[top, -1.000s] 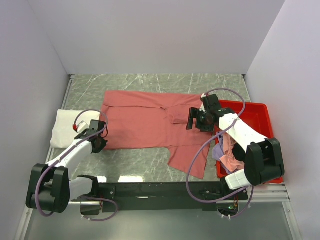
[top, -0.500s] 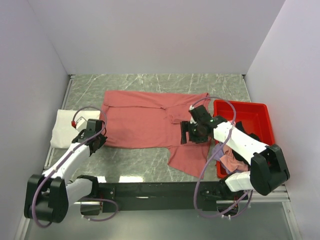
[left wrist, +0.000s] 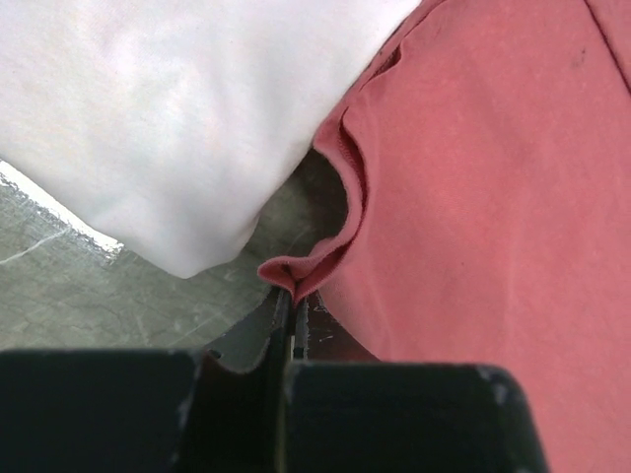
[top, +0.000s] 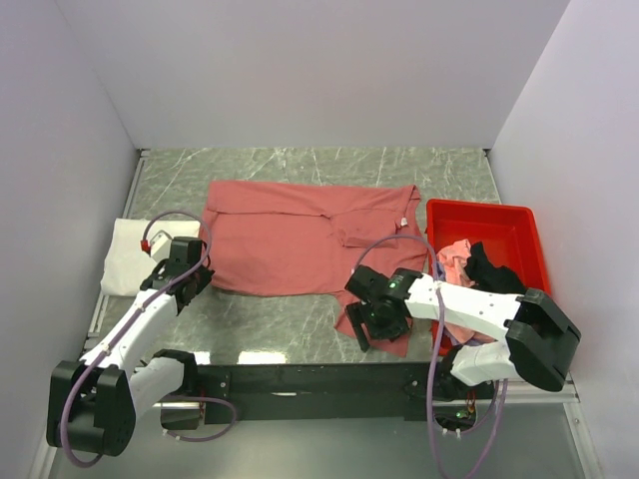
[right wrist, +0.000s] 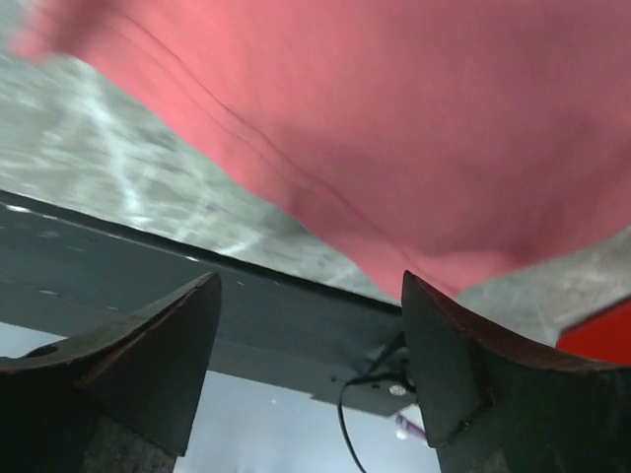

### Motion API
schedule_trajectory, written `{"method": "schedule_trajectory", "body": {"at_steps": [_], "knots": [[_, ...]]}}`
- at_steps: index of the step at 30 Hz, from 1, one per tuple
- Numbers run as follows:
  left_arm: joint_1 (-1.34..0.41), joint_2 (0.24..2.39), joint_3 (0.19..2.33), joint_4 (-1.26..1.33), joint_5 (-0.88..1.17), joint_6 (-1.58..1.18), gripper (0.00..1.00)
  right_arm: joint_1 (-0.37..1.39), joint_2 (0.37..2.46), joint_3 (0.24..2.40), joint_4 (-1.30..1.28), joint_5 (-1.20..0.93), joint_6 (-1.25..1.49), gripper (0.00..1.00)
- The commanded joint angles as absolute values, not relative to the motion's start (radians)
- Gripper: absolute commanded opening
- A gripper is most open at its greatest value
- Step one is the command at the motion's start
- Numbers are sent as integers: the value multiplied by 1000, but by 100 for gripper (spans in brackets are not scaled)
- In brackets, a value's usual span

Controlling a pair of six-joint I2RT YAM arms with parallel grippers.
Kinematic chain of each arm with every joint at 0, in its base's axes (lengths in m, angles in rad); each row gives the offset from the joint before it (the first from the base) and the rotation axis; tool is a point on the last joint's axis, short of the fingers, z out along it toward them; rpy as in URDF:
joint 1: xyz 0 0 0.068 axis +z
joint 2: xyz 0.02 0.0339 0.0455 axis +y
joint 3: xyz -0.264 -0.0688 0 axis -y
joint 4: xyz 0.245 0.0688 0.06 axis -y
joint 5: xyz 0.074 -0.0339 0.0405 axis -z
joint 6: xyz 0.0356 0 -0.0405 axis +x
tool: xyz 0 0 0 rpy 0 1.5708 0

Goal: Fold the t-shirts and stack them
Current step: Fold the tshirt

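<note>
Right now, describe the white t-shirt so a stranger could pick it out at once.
Start at the grey marble table, where a big dusty red t-shirt lies spread. Just beyond its left edge sits the white t-shirt, the only white cloth there.

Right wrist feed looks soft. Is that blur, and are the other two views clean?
Right wrist: yes, the red t-shirt and table are smeared; only the fingers read clearer. Left wrist: sharp at the pinched hem, though the white t-shirt is nearly washed out. Top external: even light, soft shadows, small glare patches on the table by the front rail.
</note>
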State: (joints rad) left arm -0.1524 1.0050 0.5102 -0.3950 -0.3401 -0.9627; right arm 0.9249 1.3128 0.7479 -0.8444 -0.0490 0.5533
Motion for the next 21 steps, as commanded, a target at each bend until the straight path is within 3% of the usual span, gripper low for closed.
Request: {"method": "schedule_trajectory", "body": {"at_steps": [1,9,15,21], "knots": [[-153,979,503,-379,-333,-960,1,945,1296,704,-913,-6,640,78],[-153,995,506,-373,-322,-956,0,942,1387,689,-858,41,658,73],[-153,1000,511,-370,-322,-959,0,924,1424,693,-848,100,661,58],[-153,1014,523,-377,-322,-962,1,893,1401,704,-848,138,652,15]]}}
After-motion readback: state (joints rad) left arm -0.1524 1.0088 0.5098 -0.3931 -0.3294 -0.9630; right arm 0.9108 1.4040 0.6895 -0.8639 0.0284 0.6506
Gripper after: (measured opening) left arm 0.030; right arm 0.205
